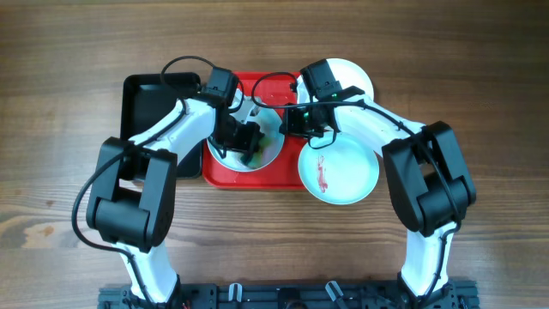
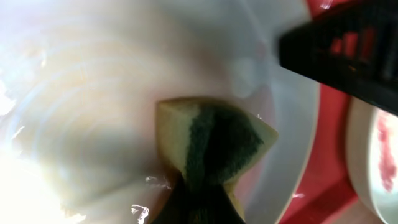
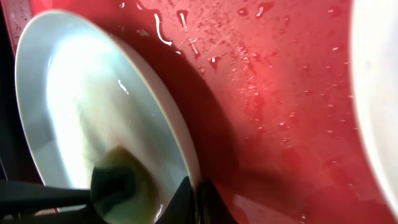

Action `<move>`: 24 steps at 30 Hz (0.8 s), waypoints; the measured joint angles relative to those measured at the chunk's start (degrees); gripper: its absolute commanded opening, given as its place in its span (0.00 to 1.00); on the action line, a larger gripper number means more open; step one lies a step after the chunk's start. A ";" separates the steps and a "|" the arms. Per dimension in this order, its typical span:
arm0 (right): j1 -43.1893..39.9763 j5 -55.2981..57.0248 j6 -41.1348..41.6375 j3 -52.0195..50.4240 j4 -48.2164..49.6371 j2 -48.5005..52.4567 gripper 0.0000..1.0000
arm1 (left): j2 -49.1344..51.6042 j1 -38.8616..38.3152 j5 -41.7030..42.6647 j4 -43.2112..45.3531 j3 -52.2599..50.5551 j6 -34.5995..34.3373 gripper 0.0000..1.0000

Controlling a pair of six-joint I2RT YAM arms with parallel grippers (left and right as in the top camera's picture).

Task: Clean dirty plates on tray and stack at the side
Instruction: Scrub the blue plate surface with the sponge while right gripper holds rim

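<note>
Left pincer (image 2: 196, 193) is clamped on a sponge (image 2: 214, 140) touching the plate (image 2: 93, 93) beneath; right pincer (image 3: 194, 198) is clamped on this plate's rim.

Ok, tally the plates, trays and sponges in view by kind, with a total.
Small round shallow plates: 3, plate under sponge, sauce-streaked plate, white plate
Rectangular plastic trays: 2, red tray, black tray
Yellow-green sponge: 1
Total: 6
</note>
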 measured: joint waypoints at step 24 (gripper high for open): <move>0.22 -0.17 0.48 0.00 0.63 0.00 0.04 | -0.07 -1.44 -39.63 15.19 -0.46 -25.88 0.04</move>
